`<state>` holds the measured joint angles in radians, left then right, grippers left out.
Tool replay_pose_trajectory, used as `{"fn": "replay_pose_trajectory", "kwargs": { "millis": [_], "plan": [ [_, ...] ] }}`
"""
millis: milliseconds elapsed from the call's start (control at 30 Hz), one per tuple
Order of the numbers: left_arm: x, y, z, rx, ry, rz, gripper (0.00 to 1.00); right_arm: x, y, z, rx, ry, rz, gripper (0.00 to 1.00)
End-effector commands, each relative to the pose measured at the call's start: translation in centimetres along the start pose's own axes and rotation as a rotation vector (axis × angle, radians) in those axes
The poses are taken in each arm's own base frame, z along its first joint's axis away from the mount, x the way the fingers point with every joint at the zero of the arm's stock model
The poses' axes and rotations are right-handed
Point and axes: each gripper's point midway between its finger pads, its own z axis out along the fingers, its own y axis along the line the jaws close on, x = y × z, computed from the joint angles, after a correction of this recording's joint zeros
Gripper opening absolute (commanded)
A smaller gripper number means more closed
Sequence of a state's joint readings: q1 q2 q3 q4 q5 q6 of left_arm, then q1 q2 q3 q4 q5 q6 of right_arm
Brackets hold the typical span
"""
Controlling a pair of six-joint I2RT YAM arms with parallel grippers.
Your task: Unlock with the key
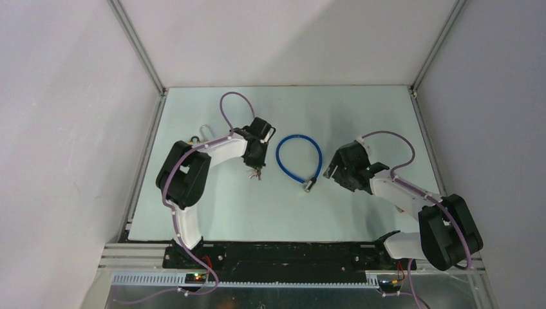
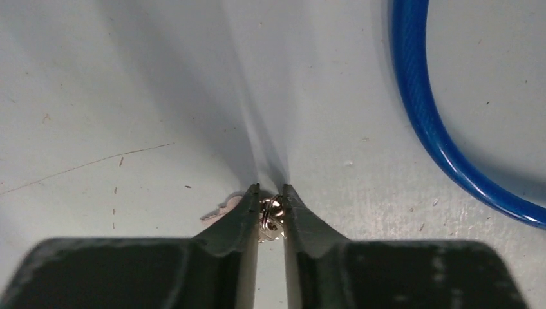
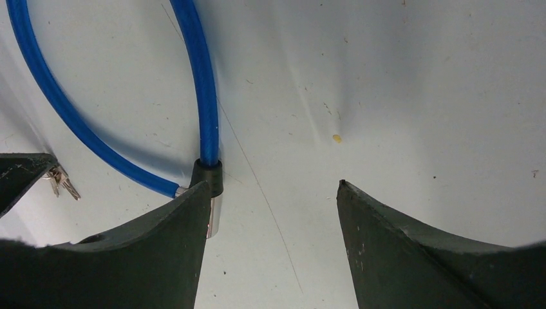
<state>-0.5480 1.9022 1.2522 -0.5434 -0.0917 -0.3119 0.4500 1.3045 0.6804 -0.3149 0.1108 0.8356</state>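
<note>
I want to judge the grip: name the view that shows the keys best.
Left wrist: close up, the keys fill the gap between the fingertips of the left gripper. Top external shows only a tiny glint under that gripper; right wrist catches them at its left edge.

Nothing readable is showing in any of the three views. No lettering, label, brand mark, number or sign is coming through clearly enough to make out.
</note>
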Motion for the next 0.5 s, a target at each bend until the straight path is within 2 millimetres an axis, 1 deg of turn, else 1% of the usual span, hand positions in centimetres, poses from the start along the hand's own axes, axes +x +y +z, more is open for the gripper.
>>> {"fn": "replay_pose_trajectory", "kwargs": {
  "millis": [0,33,67,133,167,267,300,400,433,467],
  "plan": [
    [-0.9,-1.1,-1.2,0.048,-0.014,0.007,0.12,-0.7,0.5,-0.4,-0.031,-0.03,-0.002,0.74],
    [-1.2,-1.3,-1.8,0.06,-0.029,-0.001,0.08,-0.8,0.7,-0.6,-0.04,-0.034,-0.003,0.74],
    [-1.3,-1.4,-2.1,0.066,-0.034,-0.005,0.02,-0.9,0.8,-0.7,-0.045,-0.038,-0.003,0.74],
    [-2.1,-1.9,-3.8,0.101,-0.072,-0.026,0.0,-1.1,1.2,-1.1,-0.067,-0.049,-0.007,0.74],
    [-2.3,-2.1,-4.3,0.115,-0.081,-0.044,0.0,-1.3,1.6,-1.5,-0.088,-0.058,-0.014,0.74],
    [-3.3,-3.2,-6.7,0.18,-0.133,-0.085,0.0,-1.8,3.1,-2.5,-0.157,-0.093,-0.031,0.74],
    [-3.4,-3.4,-7.2,0.195,-0.141,-0.106,0.0,-1.6,3.6,-3.1,-0.186,-0.102,-0.046,0.74],
    [-4.3,-3.9,-9.5,0.239,-0.207,-0.155,0.0,-1.6,5.6,-4.2,-0.289,-0.138,-0.082,0.74],
    [-4.4,-4.2,-10.1,0.264,-0.216,-0.181,0.0,-1.7,6.8,-5.0,-0.349,-0.157,-0.098,0.74],
    [-4.6,-4.4,-11.1,0.287,-0.248,-0.193,0.0,-1.4,7.0,-5.1,-0.371,-0.16,-0.106,0.73]
  ]
}}
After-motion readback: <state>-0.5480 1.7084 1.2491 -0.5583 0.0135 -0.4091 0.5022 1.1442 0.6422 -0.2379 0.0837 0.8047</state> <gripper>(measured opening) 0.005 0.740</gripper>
